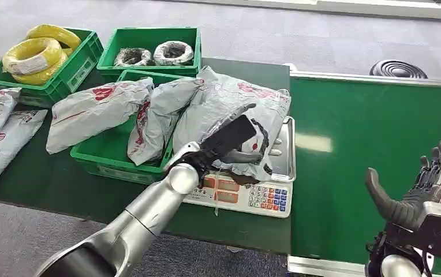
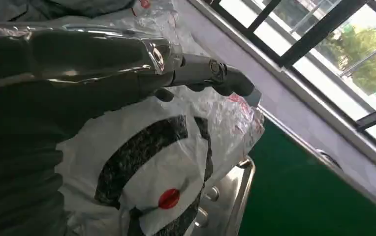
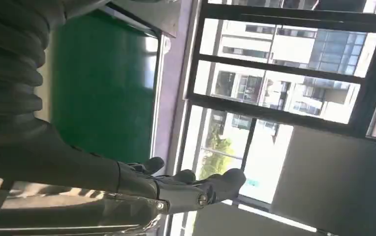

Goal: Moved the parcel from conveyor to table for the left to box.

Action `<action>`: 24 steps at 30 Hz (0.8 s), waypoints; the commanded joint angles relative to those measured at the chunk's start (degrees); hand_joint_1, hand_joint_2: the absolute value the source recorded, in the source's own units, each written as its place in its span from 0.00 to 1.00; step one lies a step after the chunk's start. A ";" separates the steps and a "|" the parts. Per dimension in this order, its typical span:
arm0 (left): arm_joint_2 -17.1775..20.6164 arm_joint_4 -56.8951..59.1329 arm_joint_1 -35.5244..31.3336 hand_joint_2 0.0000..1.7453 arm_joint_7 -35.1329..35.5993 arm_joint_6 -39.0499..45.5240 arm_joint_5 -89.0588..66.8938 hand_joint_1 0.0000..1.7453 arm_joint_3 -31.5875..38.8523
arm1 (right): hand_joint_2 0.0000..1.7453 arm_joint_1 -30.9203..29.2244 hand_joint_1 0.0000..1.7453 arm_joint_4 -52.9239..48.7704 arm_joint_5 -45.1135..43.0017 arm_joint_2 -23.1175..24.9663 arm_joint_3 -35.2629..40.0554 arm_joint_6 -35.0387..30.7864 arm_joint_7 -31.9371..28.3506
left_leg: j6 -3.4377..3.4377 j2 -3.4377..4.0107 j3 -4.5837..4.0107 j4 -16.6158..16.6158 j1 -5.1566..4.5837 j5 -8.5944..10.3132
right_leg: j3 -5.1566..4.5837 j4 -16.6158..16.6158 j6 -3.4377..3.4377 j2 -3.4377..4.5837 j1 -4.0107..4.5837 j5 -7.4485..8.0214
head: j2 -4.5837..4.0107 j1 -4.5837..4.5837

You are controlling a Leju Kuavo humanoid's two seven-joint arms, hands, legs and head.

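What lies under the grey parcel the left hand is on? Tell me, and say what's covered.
Under the parcel sits a weighing scale: its steel pan edge and keypad show. The parcel covers most of the pan. The left hand rests on the parcel, hiding part of it.

The left arm reaches forward, its hand (image 1: 232,141) laid flat with fingers (image 2: 215,73) stretched out, gripping nothing. The right hand (image 1: 417,193) is raised, palm inward, fingers (image 3: 201,189) upright and apart, thumb spread.
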 commanded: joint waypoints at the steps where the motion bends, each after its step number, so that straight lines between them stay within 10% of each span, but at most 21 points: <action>1: -0.68 11.85 -5.60 1.00 3.80 4.04 0.42 0.00 -19.08 | 1.00 1.01 0.00 -3.08 -0.15 4.45 -2.26 -0.01 0.32 | -0.04 -0.11 0.04 -0.07 0.00 0.06 | 0.06 -0.04 -0.07 -0.15 0.01 0.01 | 0.00 0.00; 13: -0.68 16.39 -7.08 1.00 21.91 5.98 -13.67 0.00 -41.50 | 1.00 4.06 0.00 -7.76 1.28 8.13 -4.89 0.45 -0.05 | -0.02 -0.03 0.11 -0.11 0.02 0.02 | 0.16 -0.09 -0.05 -0.08 0.05 -0.01 | 0.00 0.00; 24: -0.68 19.17 -7.75 1.00 28.86 11.76 -21.57 0.00 -40.24 | 1.00 4.48 0.00 -7.66 2.08 9.08 -4.27 0.22 0.11 | -0.01 0.05 0.01 -0.03 0.04 0.02 | 0.05 -0.02 -0.04 0.01 0.06 0.02 | 0.00 0.00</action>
